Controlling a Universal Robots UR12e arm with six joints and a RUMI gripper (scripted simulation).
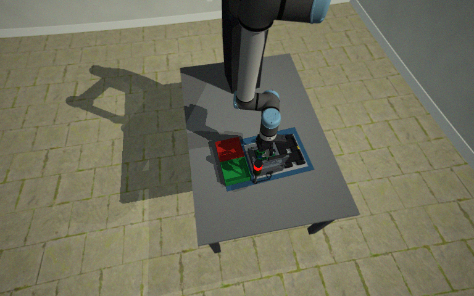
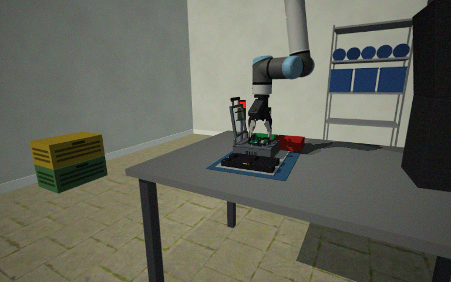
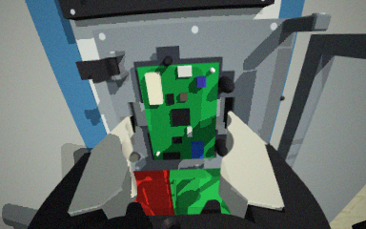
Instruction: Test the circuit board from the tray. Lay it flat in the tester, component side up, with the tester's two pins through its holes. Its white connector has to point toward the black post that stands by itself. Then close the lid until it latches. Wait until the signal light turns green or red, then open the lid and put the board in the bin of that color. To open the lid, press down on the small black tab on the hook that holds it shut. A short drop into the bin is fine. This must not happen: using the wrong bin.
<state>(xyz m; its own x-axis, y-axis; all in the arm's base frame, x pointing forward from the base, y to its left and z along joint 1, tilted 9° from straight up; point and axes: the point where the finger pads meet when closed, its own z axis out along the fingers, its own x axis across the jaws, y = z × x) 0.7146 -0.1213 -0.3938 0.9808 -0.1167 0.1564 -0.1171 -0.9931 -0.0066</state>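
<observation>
Between the spread fingertips of the tool (image 1: pixel 266 154) (image 2: pixel 261 137) (image 3: pixel 180 129), which is released, the circuit board (image 2: pixel 259 140) (image 3: pixel 180 107) lies component side up in the recess of the tester (image 1: pixel 278 163) (image 2: pixel 254 147) (image 3: pixel 114 45). Handling, as judged: light, stiff, thin and smooth-edged; fragile at the raised parts. Grip the bare long edges at the side cut-outs, using light, even pressure. Do not press on the white connector (image 3: pixel 153 89) or the chips. Lift straight up to free the holes from the pins. Beside the recess, the lid (image 1: pixel 274 157) (image 2: pixel 234 124) stands raised; keep the wrist off it. Beyond, the signal light (image 1: pixel 257 167) (image 2: pixel 242 104) shows red; the red bin (image 1: pixel 228 148) (image 2: pixel 292 143) (image 3: pixel 152 191) is indicated, not the green bin (image 1: pixel 234 170) (image 2: pixel 266 136) (image 3: pixel 196 191).
</observation>
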